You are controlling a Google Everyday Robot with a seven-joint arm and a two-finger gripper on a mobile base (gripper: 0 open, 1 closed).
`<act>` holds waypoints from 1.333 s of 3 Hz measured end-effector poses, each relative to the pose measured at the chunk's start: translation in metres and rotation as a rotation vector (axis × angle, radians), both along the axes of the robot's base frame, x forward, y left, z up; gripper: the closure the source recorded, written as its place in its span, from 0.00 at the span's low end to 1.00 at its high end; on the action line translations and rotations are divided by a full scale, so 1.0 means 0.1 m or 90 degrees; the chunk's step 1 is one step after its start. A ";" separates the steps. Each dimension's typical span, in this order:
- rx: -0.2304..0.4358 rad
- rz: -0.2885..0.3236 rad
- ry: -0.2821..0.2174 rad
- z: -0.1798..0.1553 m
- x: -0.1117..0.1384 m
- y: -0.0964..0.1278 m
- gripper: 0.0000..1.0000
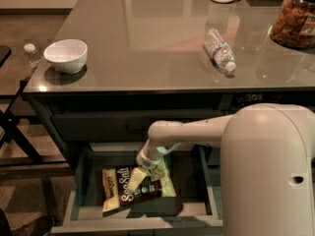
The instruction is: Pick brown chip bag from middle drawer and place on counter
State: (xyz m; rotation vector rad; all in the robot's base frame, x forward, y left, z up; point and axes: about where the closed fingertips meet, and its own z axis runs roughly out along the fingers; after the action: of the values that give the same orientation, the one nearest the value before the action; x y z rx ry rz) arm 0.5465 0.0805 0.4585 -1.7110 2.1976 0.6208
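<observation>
Gripper is sitting low against the brown chip bag, grip state impossible to tell, bag lying flat inside the pulled-out middle drawer, arm reaching down from the right, counter surface above carrying white bowl and toppled water bottle

Cream end effector over brown, yellow-ended chip bag, grey-green drawer
</observation>
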 end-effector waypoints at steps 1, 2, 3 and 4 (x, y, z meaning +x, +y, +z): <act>0.000 0.000 0.000 0.00 0.00 0.00 0.00; -0.007 0.002 -0.007 0.01 -0.02 0.00 0.00; -0.009 -0.004 0.009 -0.25 -0.14 -0.08 0.00; -0.010 -0.009 0.018 -0.54 -0.26 -0.22 0.00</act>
State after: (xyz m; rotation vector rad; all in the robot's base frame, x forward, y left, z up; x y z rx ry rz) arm 0.5208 0.0588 0.4043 -1.7028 2.2376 0.6292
